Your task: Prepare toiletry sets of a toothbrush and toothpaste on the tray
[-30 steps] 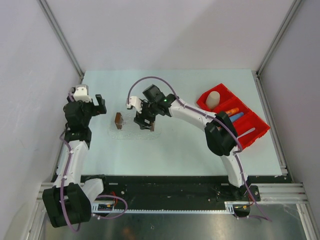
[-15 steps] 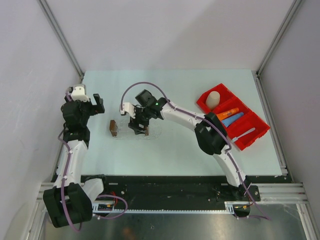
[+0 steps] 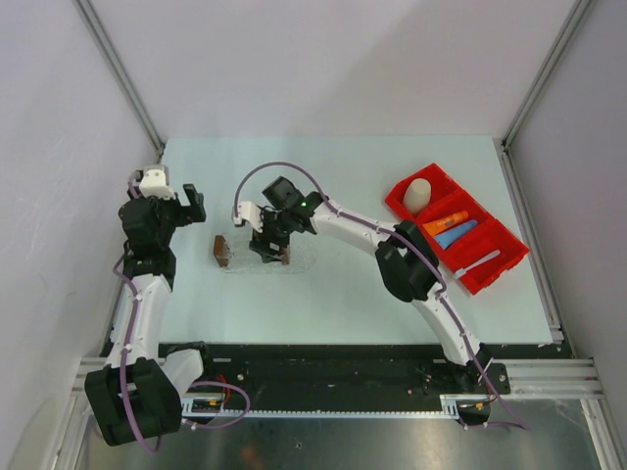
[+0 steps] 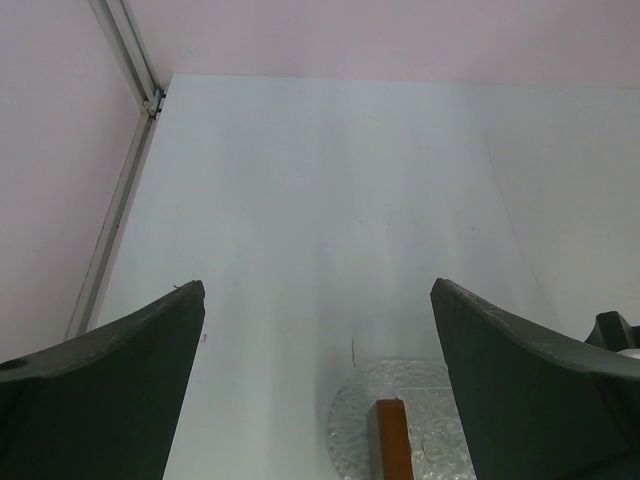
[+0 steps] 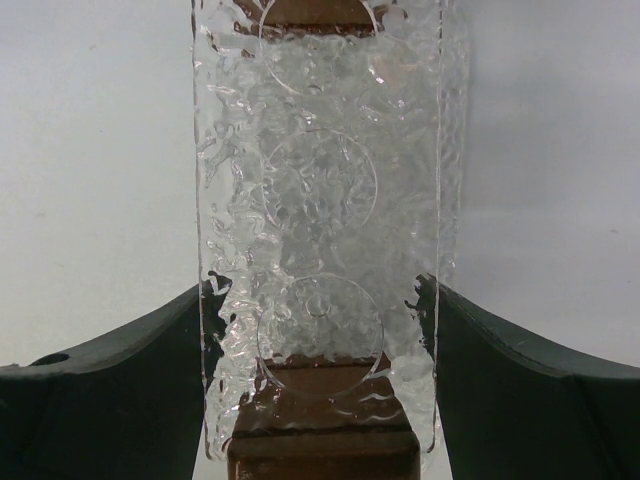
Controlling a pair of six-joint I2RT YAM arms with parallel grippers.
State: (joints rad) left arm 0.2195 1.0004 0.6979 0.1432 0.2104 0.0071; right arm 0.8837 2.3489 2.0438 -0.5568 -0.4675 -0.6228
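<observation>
the right gripper [image 5: 320, 295] is clamped on the clear rack [image 5: 318, 150] over the tray [image 4: 352, 425], the left gripper [image 4: 318, 288] hangs wide open beside them, and the toothbrush [image 3: 487, 259] and toothpaste [image 3: 446, 222] lie in the red bin [image 3: 506, 238].

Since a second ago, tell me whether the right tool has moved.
Yes: the right tool has shifted left, away from the red bin, gripping the clear rack.

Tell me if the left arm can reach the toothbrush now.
Probably not: the toothbrush lies in the red bin at the far right, the left arm stands far left, and the right arm stretches between them.
</observation>
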